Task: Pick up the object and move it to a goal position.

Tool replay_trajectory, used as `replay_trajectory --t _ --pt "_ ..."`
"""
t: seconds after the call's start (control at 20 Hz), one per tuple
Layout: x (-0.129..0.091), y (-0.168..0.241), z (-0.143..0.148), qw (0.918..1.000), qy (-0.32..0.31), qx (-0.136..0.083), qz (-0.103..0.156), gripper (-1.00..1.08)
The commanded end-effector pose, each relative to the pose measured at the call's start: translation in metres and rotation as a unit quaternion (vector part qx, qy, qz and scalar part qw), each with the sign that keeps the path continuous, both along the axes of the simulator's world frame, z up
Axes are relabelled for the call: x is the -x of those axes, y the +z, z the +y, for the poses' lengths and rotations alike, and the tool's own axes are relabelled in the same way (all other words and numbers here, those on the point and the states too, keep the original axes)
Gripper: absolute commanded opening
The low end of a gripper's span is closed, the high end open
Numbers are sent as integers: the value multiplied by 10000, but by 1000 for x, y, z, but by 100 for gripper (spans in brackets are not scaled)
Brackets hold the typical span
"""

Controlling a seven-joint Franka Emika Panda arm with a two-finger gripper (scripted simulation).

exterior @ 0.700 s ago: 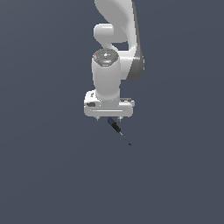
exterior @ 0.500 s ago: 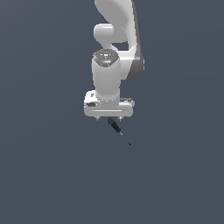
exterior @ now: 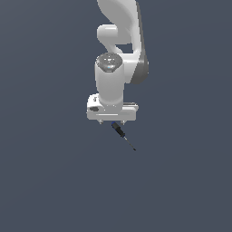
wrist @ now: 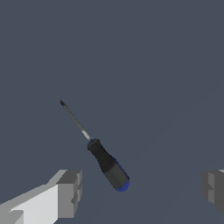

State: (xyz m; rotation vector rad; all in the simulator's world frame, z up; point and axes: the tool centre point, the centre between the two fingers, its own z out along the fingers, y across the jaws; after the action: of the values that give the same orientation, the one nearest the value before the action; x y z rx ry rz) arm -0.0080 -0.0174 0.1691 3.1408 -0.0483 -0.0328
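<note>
Screwdriver (wrist: pixel 105 162), thin metal shaft, black handle, blue cap, between parted hand (wrist: pixel 140 188) fingers (wrist: pixel 70 192)

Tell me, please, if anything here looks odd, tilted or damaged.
Nothing stands out. The small screwdriver with black handle, blue end and thin metal shaft lies whole on the plain grey surface, at a slant between the open white claw's fingers, touching neither.

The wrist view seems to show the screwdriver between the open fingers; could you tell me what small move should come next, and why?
Probably a short straight descent, then close. The screwdriver lies between the fingers of the gripper, jaws wide apart and neither pad touching it. Its handle sits nearer one finger, so a slight sideways centring first may help. The exterior view hides how high the gripper stands.
</note>
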Motion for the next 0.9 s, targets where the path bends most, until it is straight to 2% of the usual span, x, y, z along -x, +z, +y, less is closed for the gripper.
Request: replay_trajectory --t 0.0,0.5,0.7,0.85 --pt "0 0 0 10000 14 0 -1 100" --pt "1 -22 11 9978 656 18 -16 100" --pt "3 -38 19 9932 1160 23 -27 100" --pt "6 -53 27 9866 1630 21 -39 100"
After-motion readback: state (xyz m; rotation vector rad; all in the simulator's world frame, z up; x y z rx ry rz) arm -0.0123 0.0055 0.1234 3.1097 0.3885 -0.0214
